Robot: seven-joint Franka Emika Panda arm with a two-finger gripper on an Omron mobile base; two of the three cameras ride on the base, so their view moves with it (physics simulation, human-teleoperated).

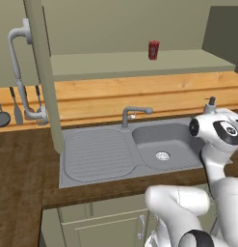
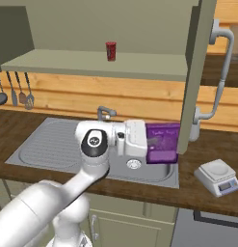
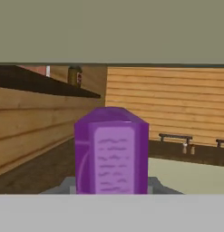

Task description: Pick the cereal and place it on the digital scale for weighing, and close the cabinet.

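The tool was clamped on the cereal, which hung in the air straight ahead of it above the sink, so the pick looked done. The box was upright, its long axis vertical. Beyond and below the tool's far side, the digital scale sat bare on the counter; placing and closing remained.

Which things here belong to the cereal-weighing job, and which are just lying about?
Job:
- cereal, held in the hand over the sink
- digital scale on the counter
- cabinet, door open

Lying about:
- red can on the shelf
- faucet
- hanging utensils
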